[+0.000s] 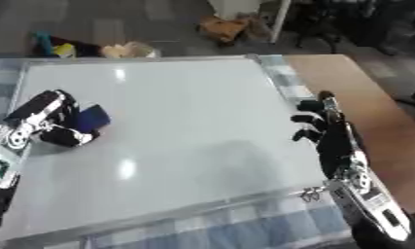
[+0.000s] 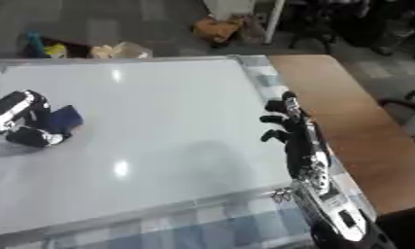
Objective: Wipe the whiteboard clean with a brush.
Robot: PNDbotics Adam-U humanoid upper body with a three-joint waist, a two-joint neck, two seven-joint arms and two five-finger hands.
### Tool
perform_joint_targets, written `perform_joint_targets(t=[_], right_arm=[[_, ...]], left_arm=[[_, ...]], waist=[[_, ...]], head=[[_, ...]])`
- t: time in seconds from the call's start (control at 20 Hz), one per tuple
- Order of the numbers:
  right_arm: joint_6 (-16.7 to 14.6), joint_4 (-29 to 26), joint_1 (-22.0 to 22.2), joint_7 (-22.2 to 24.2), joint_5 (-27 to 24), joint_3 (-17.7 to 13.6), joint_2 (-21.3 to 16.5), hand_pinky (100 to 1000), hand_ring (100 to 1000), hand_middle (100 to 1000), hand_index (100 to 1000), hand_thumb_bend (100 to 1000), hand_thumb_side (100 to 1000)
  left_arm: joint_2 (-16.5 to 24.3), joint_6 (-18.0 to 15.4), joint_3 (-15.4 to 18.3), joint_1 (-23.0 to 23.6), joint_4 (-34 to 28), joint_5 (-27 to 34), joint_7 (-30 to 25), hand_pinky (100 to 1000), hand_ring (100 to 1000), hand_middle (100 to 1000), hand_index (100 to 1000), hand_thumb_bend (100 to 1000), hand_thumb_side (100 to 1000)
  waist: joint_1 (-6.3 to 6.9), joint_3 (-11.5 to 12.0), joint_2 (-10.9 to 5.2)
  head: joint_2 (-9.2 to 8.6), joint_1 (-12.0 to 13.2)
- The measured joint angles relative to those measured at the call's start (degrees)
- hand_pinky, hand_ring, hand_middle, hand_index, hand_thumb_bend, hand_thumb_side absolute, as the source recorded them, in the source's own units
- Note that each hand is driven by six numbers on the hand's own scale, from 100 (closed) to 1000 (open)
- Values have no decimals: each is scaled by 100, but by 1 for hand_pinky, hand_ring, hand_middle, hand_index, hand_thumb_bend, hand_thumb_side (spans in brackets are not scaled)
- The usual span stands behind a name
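Fingers of the left hand (image 1: 53,121) are curled around a dark blue brush (image 1: 93,117), which rests on the whiteboard (image 1: 185,121) near its left edge. From here the brush pokes out to the right of the fist, toward the middle of the board, and seems to lie flat on the surface; I cannot make out its long axis for sure. The right hand (image 2: 295,133) hangs over the board's right edge, fingers bent only slightly and holding nothing, well apart from the brush. So the left hand has the tool, and nearly the whole board stretches away to its right. I see no clear marks on the white surface, only glare spots, so how much wiping is left I cannot judge. The likely next stroke runs rightward across the board. No containers sit on the board.
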Motion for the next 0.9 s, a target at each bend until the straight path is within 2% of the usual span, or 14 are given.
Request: perform_joint_targets(t=[0.15, 0.3, 0.4, 0.6, 0.9], right_arm=[[-1, 0, 1, 1, 0, 0, 0, 341, 606, 638, 650, 100, 790], [-2, 0, 1, 2, 0, 0, 0, 341, 606, 638, 650, 100, 790], [-2, 0, 2, 3, 0, 0, 0, 342, 606, 638, 650, 100, 791], [-2, 0, 2, 4, 0, 0, 0, 342, 606, 639, 650, 100, 792], [-1, 0, 2, 5, 0, 0, 0, 342, 606, 639, 650, 100, 791]], left_arm=[[23, 17, 28, -24, 58, -136, 90, 485, 532, 503, 305, 719, 349], [68, 43, 62, -50, 76, -969, 184, 495, 540, 509, 306, 720, 349], [96, 67, 88, -69, 91, -1301, 240, 501, 544, 511, 307, 724, 350], [140, 91, 101, -97, 134, -1554, 327, 509, 545, 512, 306, 724, 351], [147, 59, 131, -98, 170, -1608, 342, 501, 533, 498, 301, 698, 354]], waist=[[2, -4, 0], [7, -6, 0], [17, -9, -1], [17, -11, -2], [14, -14, -7]], head=[[0, 0], [0, 0], [0, 0], [0, 0], [0, 0]])
